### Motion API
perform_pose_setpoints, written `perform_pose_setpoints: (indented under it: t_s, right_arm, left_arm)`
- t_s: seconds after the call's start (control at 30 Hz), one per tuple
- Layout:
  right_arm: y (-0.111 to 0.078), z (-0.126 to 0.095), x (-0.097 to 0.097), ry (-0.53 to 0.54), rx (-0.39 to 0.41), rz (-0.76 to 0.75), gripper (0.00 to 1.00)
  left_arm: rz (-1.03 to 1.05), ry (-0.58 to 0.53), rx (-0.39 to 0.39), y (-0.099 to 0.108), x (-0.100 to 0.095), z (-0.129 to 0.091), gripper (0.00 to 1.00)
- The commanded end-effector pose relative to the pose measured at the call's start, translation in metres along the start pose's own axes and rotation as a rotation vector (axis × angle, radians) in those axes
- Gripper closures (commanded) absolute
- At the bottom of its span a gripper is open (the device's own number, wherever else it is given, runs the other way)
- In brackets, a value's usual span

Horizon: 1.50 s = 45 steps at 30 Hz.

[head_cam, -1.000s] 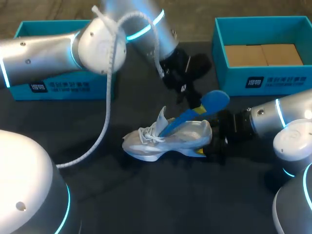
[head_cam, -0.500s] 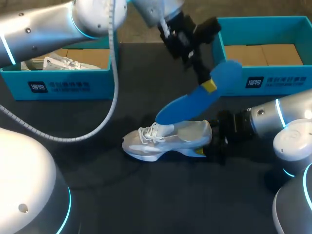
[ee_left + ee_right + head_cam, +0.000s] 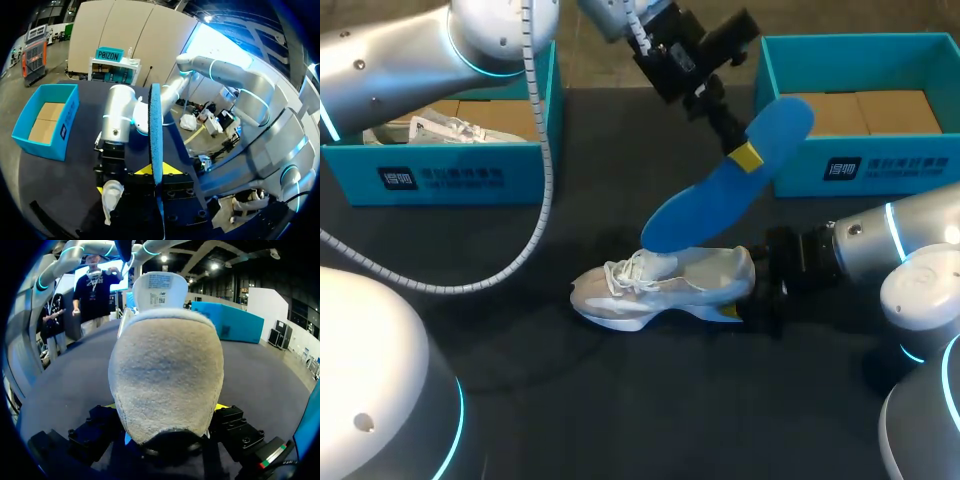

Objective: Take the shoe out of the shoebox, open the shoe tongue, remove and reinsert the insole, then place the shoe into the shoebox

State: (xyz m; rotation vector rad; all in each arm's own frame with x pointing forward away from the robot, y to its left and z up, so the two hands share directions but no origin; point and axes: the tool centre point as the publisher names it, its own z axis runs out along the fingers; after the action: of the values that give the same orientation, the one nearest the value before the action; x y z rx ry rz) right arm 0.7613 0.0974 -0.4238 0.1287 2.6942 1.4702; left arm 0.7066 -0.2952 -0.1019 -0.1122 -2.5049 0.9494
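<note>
The left gripper [image 3: 745, 158] pinches the blue insole [image 3: 705, 200] aloft; the right gripper [image 3: 748, 295] clamps the shoe [image 3: 660, 290] mid-table; logo-printed shoeboxes [image 3: 880, 160] sit at the far corners.

Blue insole [image 3: 708, 203], pale grey shoe [image 3: 692, 282] with white laces [image 3: 625, 272], teal shoeboxes [image 3: 880, 163], black table [image 3: 620, 400].

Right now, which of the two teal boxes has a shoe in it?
The teal box on my left side, partly under the left arm: a white shoe lies inside. The right-hand box shows only its brown cardboard floor.
</note>
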Motion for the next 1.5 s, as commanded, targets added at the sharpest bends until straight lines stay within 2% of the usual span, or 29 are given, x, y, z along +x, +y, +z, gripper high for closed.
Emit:
perform_pose_setpoints:
  t_s: [0.03, 0.2, 0.5, 0.7, 0.9, 1.2, 1.27, 1.5]
  right_arm:
    - [0.000, 0.001, 0.001, -0.002, 0.004, 0.000, 1.00]
    - [0.000, 0.001, 0.001, -0.002, 0.004, 0.000, 1.00]
    - [0.000, 0.001, 0.001, -0.002, 0.004, 0.000, 1.00]
    - [0.000, 0.001, 0.001, -0.002, 0.004, 0.000, 1.00]
    - [0.000, 0.001, 0.001, -0.002, 0.004, 0.000, 1.00]
    - [0.000, 0.001, 0.001, -0.002, 0.004, 0.000, 1.00]
    - [0.000, 0.001, 0.001, -0.002, 0.004, 0.000, 1.00]
    - [0.000, 0.001, 0.001, -0.002, 0.004, 0.000, 1.00]
  left_arm:
    - [0.001, -0.001, 0.002, 0.001, 0.001, -0.001, 1.00]
    - [-0.013, -0.013, 0.018, 0.002, 0.001, -0.003, 1.00]
    - [-0.085, -0.012, 0.197, -0.007, 0.008, -0.011, 1.00]
    - [-0.134, -0.011, 0.338, -0.018, 0.021, -0.023, 1.00]
    - [-0.186, -0.036, 0.427, -0.025, 0.026, -0.029, 1.00]
    - [-0.246, 0.017, 0.525, -0.042, 0.043, -0.031, 1.00]
    - [-0.270, 0.070, 0.557, -0.045, 0.046, -0.030, 1.00]
    - [-0.293, 0.124, 0.671, -0.047, 0.064, -0.034, 1.00]
